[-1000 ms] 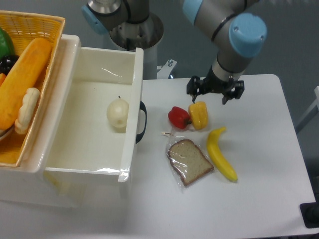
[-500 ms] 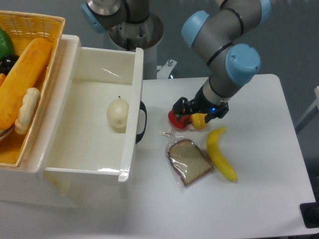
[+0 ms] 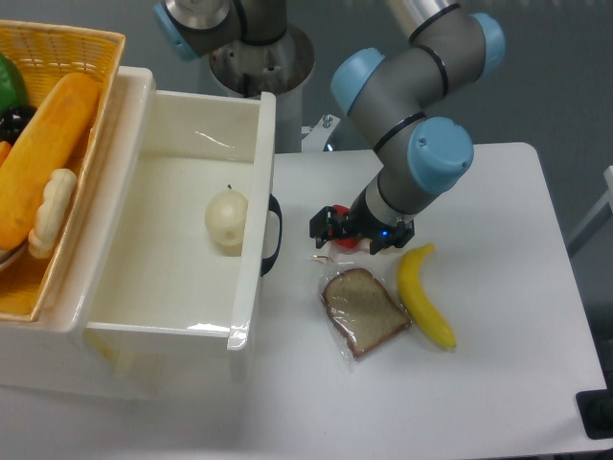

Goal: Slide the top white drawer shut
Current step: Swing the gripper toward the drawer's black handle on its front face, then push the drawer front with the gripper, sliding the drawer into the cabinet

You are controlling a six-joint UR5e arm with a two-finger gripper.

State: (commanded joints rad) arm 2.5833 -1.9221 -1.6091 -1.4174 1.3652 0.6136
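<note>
From my console: the top white drawer (image 3: 172, 287) stands pulled well out of the cabinet toward the table's right side, its interior fully exposed. Black curved handle (image 3: 274, 236) on the front panel faces the open tabletop. One pale, roundish onion-like item (image 3: 226, 218) lies inside, close to the front wall.

The gripper (image 3: 356, 230) hangs low over the white table (image 3: 498, 383), to the right of the handle and clearly apart from it, not touching the drawer. It sits directly above a red pepper (image 3: 341, 240), of which I see only slivers under the black tool body. From this angle I can tell the fingers are spread.

Just below the gripper lies a slice of bread (image 3: 365, 311) in clear wrap, and beside that, to the right, a yellow banana (image 3: 422, 295), its upper tip near the tool.

On top of the cabinet at far left, a yellow wicker basket (image 3: 67, 48) holds a long orange-yellow loaf shape (image 3: 43, 153) and other items I can only partly see at the frame edge.
</note>
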